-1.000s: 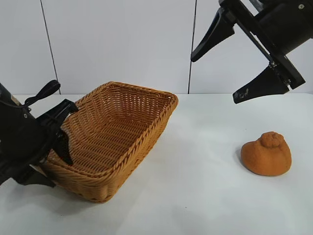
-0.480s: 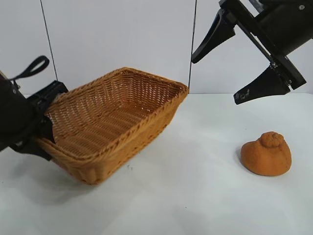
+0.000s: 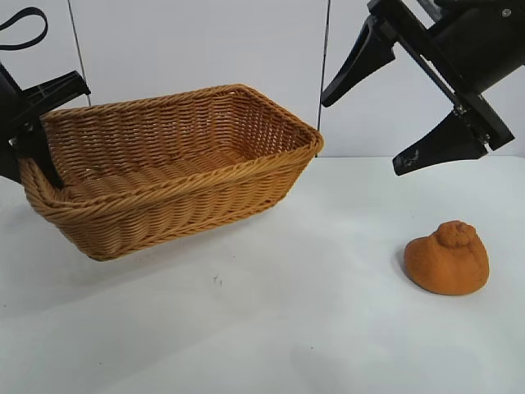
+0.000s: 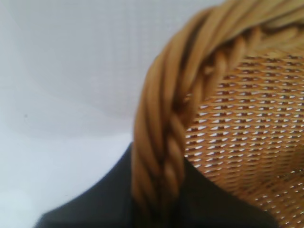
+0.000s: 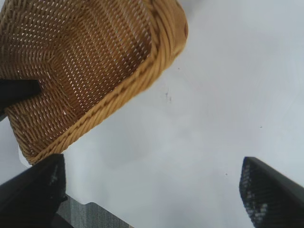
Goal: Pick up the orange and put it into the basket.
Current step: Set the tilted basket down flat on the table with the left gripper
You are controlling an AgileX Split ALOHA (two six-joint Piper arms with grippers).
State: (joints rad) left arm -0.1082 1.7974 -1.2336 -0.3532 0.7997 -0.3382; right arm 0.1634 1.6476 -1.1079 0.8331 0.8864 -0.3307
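Note:
The golden-brown wicker basket [image 3: 172,176] hangs above the table at the left, lifted and roughly level. My left gripper [image 3: 33,131] is shut on the basket's braided rim at its left end; the rim [image 4: 164,142] runs between the black jaws in the left wrist view. The orange [image 3: 447,258], a dull orange-brown lump with a knobby top, lies on the white table at the right. My right gripper [image 3: 361,127] is wide open and empty, high above the table, up and left of the orange. The right wrist view shows the basket [image 5: 85,71] but not the orange.
The white table [image 3: 287,312] stretches between basket and orange. A white panelled wall stands behind. The table's edge [image 5: 95,211] shows in the right wrist view.
The left gripper has lifted the basket off the table and swung it up and left, from tilted to nearly level. The right arm and the orange have not moved.

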